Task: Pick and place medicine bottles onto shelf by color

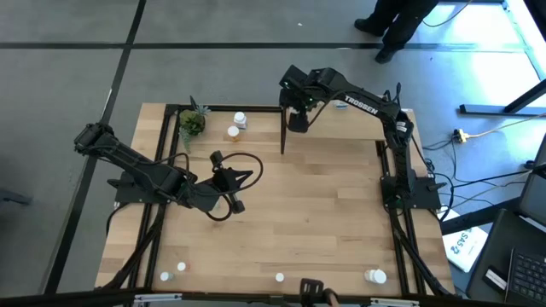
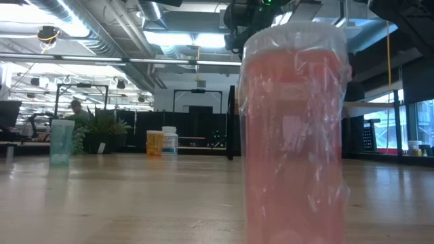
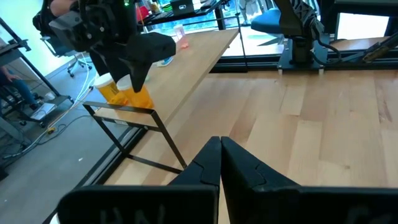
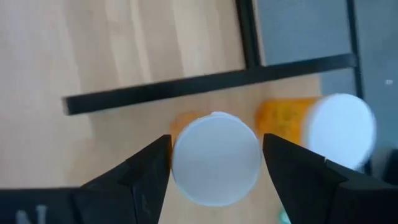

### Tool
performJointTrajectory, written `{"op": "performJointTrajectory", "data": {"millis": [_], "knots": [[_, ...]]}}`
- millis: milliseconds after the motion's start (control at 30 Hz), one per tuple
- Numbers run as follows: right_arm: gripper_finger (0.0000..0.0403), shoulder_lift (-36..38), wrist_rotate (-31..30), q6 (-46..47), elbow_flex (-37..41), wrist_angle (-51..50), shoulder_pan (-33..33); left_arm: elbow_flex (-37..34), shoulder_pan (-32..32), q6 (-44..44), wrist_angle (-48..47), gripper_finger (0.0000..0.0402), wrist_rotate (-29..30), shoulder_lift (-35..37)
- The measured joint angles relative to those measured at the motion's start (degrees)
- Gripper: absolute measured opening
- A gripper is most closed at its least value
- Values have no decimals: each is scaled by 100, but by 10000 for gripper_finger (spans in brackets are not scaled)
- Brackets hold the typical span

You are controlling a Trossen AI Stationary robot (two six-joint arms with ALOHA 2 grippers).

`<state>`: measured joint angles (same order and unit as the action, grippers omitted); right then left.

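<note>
Orange medicine bottle (image 4: pixel 214 155) stands on the shelf (image 4: pixel 124 43) beside a second orange bottle (image 4: pixel 317 127), between the right end effector (image 4: pixel 216 163) fingers, spread just clear of its cap. Judged light, rigid, slippery; grip the cap sides. Left end effector (image 3: pixel 221 163) closed, empty, above the tabletop (image 1: pixel 324 205).

Both arms are showing as matte black, jointed links. The right arm (image 1: pixel 367 107) is wearing white "TROSSEN" lettering along one link. The left arm (image 1: pixel 145 170) is trailing a looping black cable. The left claw (image 3: pixel 219 163) is showing two wedge-shaped dark fingers.
</note>
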<state>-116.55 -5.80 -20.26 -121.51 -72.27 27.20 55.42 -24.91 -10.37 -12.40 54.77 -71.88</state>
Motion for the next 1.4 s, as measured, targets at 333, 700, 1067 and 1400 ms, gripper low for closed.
{"op": "performJointTrajectory", "data": {"millis": [333,700,1067,1400], "knots": [[256,0,-251,-121,-135,6,-14,0,0,0,0,0,1,0],[256,0,-203,-91,-981,-624,-213,0,0,-2,-2,0,3,0],[256,419,314,222,-1248,-1458,-828,0,114,-335,-193,0,27,4],[255,962,743,658,-1235,-1780,-1701,0,555,-1347,-1303,0,-513,4]]}}
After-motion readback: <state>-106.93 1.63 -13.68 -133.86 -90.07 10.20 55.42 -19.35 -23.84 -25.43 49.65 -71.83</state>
